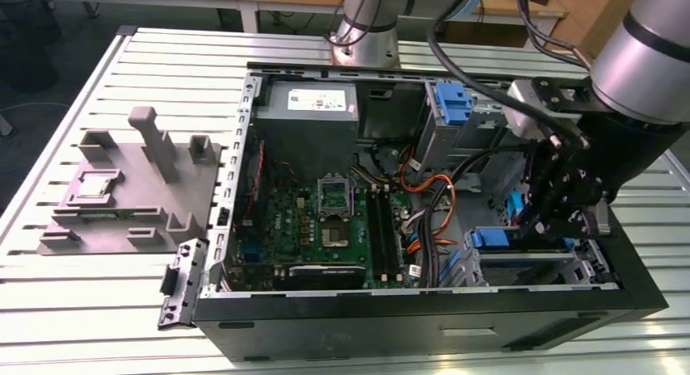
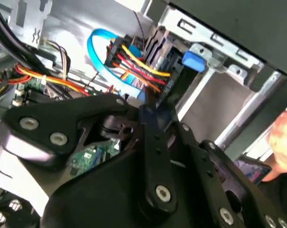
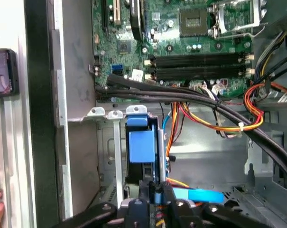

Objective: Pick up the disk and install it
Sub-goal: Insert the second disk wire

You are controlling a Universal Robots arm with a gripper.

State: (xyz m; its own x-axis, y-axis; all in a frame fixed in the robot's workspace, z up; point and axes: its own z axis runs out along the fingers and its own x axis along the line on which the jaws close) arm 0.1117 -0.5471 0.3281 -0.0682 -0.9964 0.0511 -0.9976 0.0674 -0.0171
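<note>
The disk (image 3: 139,142) stands on edge in the metal drive bay (image 3: 105,114) at the open computer case's corner, showing its blue plastic rail and a thin silver edge. My gripper (image 3: 156,191) is right at its edge, its black fingers (image 3: 146,192) shut on the disk's dark middle part. In the exterior view the gripper (image 1: 539,225) reaches down into the case near the exterior view's right, with the blue of the disk (image 1: 515,208) beside it. The second wrist view has the gripper (image 2: 155,116) closed on a dark edge below the bay.
Red, yellow and orange cable bundles (image 3: 214,118) and a light blue flat cable (image 2: 98,42) crowd the bay. The motherboard (image 1: 323,221), a grey power-supply box (image 1: 307,104) and a bare blue bracket (image 1: 453,104) fill the case. A grey fixture (image 1: 119,189) lies outside. A person's hand (image 2: 282,135) is nearby.
</note>
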